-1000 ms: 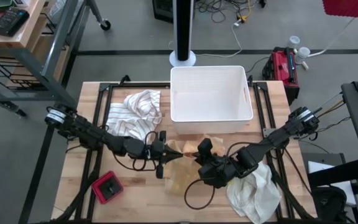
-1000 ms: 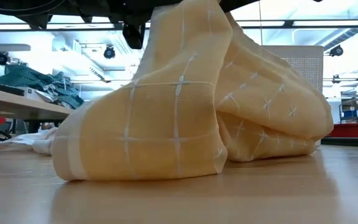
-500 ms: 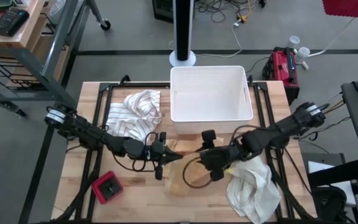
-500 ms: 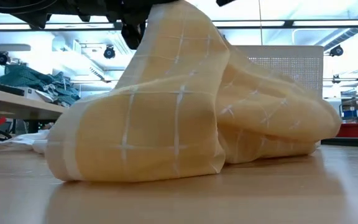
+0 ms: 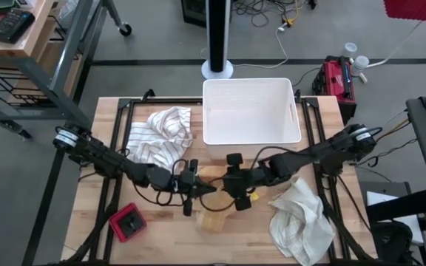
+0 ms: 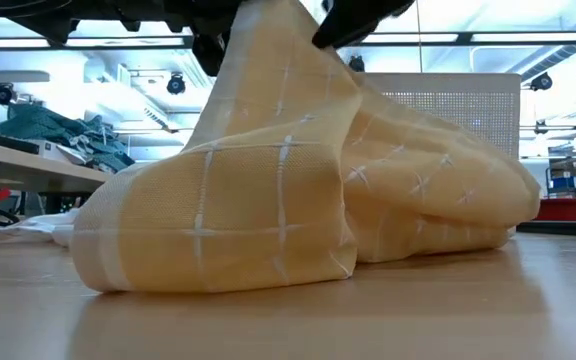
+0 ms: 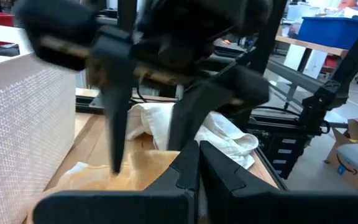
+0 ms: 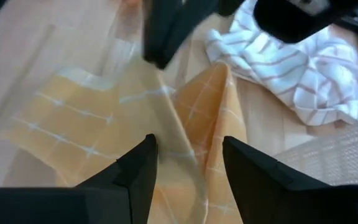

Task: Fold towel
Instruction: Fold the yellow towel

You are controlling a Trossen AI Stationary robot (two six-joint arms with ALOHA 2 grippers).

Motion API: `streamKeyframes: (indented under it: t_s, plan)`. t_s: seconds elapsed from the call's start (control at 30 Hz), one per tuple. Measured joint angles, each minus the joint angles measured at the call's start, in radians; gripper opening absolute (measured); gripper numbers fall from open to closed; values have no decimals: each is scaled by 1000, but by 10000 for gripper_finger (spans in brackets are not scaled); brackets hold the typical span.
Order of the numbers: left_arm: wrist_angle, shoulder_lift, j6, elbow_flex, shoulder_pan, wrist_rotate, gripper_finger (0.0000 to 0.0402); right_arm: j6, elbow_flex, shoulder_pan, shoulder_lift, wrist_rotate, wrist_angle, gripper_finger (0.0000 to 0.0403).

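Tabletop [image 5: 109,155] of pale butcher-block wood carries everything, both dark arms reaching in from its sides toward the middle. White rectangular plastic bin [image 5: 251,111] sits at twelve o'clock, with a crumpled white brown-striped cloth [image 5: 160,133] at about ten o'clock and a rumpled plain white cloth [image 5: 302,222] at about four o'clock. Between them, just below the bin near the centre, lies the task's thing: a yellow-orange towel with a thin white check [image 5: 214,198]. It is bunched and drawn up into a peak rather than spread flat, its long axis running roughly from twelve to six o'clock, its free end trailing toward six.

Left tool [image 5: 195,186] has its fingers together, clamped on the towel's raised edge from the nine o'clock side. Right tool [image 5: 238,193] stands with fingers apart directly above the towel, at three o'clock from the left tool; the cloth lies between and under its fingers but is not gripped. Right is the arm free for a fresh hold, probably just beneath it. A small red box with a black top [image 5: 129,224] rests at seven o'clock.
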Motion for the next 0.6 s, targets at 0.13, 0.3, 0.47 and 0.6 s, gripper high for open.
streamKeyframes:
  t_s: [0.13,0.3,0.47,0.6]
  plan:
    - [-3,0,-8,0,0,0,2,-49,-2,2,20,-71,61,144]
    - [-5,0,-19,0,-7,1,26,-122,-5,27,25,-78,81,29]
    - [-29,-1,-19,0,-13,19,64,-164,-6,46,25,-4,80,4]
    - [-44,-1,-26,0,-13,20,93,-197,-6,63,25,40,74,2]
